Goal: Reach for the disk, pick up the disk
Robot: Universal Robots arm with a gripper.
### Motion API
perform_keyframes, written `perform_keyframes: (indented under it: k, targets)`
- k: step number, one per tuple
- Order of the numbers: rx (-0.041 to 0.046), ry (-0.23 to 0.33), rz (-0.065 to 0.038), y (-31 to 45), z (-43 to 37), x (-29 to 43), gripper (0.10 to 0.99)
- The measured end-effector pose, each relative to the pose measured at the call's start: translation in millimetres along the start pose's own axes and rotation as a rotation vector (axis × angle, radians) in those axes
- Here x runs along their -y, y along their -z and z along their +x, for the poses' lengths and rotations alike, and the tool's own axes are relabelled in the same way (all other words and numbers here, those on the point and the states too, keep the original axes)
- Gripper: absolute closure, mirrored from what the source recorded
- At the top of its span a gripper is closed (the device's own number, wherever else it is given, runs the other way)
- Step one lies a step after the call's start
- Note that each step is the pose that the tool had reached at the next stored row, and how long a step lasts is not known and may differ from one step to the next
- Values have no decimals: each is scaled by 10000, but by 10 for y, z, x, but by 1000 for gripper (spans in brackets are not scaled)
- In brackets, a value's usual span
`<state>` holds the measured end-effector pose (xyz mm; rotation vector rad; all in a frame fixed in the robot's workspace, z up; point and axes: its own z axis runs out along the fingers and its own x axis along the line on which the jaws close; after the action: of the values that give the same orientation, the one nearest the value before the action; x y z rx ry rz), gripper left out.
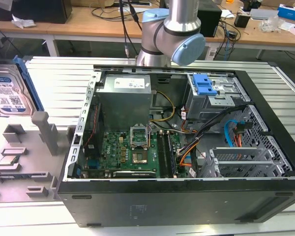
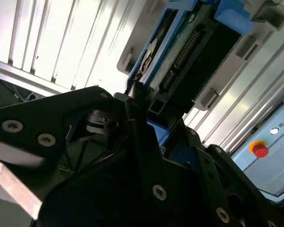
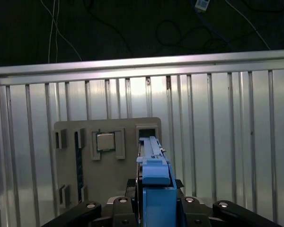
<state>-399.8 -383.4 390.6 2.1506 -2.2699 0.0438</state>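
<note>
The disk [image 1: 9, 93], a silver hard drive with a white-and-blue label and a blue side frame, stands on edge at the exterior view's far left, over the grey holder [image 1: 34, 172]. In the first wrist view the disk [image 3: 154, 165] shows edge-on, running out from between the black fingers of my gripper [image 3: 156, 208], above the grey holder [image 3: 113, 175]. In the second wrist view its connector end [image 2: 180, 56] sticks out past my gripper [image 2: 146, 123], whose black finger presses on the blue frame. The gripper looks shut on the disk.
An open black computer case [image 1: 177, 196] takes up the middle of the slatted metal table, with a blue bracket [image 1: 205, 86] in its drive bay. A small square CPU chip [image 3: 105, 141] sits in the holder. The arm's base [image 1: 172, 34] rises behind the case.
</note>
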Motion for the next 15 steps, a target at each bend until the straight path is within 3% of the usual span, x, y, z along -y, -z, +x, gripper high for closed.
perform_keyframes:
  k: [14,15]
  targets:
    - [0,1,-2,250,7,8,718]
    - [0,1,-1,298,8,9,718]
